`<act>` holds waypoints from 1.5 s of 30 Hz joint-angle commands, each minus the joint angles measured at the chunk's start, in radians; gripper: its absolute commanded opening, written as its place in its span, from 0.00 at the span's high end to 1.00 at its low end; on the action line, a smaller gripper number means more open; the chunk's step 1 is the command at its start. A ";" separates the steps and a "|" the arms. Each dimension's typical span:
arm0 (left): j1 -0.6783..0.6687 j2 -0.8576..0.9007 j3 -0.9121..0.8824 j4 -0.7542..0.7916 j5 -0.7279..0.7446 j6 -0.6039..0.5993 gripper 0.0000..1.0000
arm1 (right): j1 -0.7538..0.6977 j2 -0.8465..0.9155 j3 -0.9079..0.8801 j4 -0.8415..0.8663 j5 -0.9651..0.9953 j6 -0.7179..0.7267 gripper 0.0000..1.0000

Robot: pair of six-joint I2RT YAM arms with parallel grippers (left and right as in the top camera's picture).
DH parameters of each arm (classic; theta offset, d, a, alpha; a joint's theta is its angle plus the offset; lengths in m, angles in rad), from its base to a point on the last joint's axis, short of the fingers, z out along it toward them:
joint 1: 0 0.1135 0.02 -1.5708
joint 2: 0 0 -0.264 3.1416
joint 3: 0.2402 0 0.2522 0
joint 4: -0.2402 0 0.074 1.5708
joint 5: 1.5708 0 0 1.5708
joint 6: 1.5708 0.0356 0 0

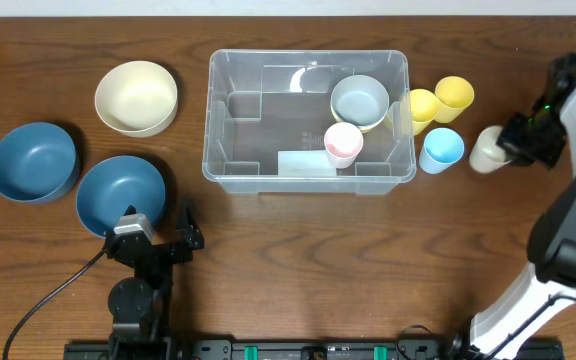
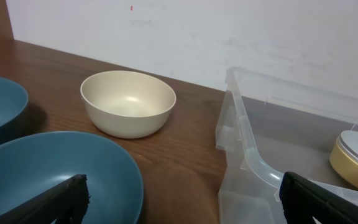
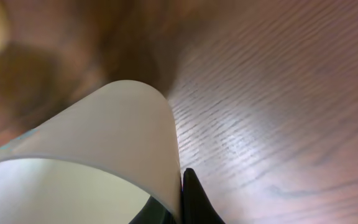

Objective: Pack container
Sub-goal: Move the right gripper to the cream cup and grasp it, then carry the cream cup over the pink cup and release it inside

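The clear container (image 1: 308, 115) stands mid-table and holds a grey-blue bowl (image 1: 359, 100) nested on a cream one, plus a pink cup (image 1: 343, 143). To its right, my right gripper (image 1: 508, 143) is shut on the wall of a cream cup (image 1: 488, 150). In the right wrist view the cup's wall (image 3: 104, 124) is pinched at my right gripper (image 3: 182, 186), one black finger inside the cup and one outside. My left gripper (image 1: 160, 228) is open near the front left with nothing between its fingers (image 2: 67, 199). Before it lie a blue bowl (image 2: 55, 174) and the container's corner (image 2: 247, 155).
Two yellow cups (image 1: 423, 105) (image 1: 455, 95) and a light blue cup (image 1: 441, 150) stand just right of the container. A cream bowl (image 1: 136, 97) and two blue bowls (image 1: 33, 162) (image 1: 120, 193) sit on the left. A cable runs along the front left edge.
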 commanded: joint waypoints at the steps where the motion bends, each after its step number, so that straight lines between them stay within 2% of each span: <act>1: 0.005 -0.006 -0.028 -0.026 -0.002 -0.009 0.02 | 0.017 -0.166 0.097 -0.021 -0.076 -0.046 0.98; 5: 0.005 -0.006 -0.028 -0.026 -0.002 -0.009 0.02 | 0.095 -0.285 0.135 -0.011 -0.134 -0.068 0.98; 10: 0.005 -0.006 -0.028 -0.026 -0.002 -0.009 0.02 | 0.273 -0.377 0.136 0.047 -0.129 -0.059 0.95; 16: 0.005 -0.006 -0.028 -0.026 -0.002 -0.009 0.02 | 0.489 -0.337 0.123 0.102 -0.071 -0.020 0.94; 20: 0.005 -0.006 -0.028 -0.026 -0.002 -0.009 0.02 | 0.578 -0.257 0.122 0.111 -0.050 0.002 0.94; 24: 0.005 -0.006 -0.028 -0.026 -0.002 -0.009 0.02 | 0.637 -0.158 0.122 0.106 -0.050 0.008 0.99; 29: 0.005 -0.006 -0.028 -0.026 -0.002 -0.009 0.02 | 0.679 -0.089 0.122 0.096 -0.050 0.016 0.99; 38: 0.005 -0.006 -0.028 -0.026 -0.002 -0.009 0.02 | 0.703 -0.079 0.118 0.046 -0.026 0.030 0.99; 45: 0.005 -0.006 -0.028 -0.026 -0.002 -0.009 0.02 | 0.704 -0.076 0.064 0.091 -0.001 0.038 0.96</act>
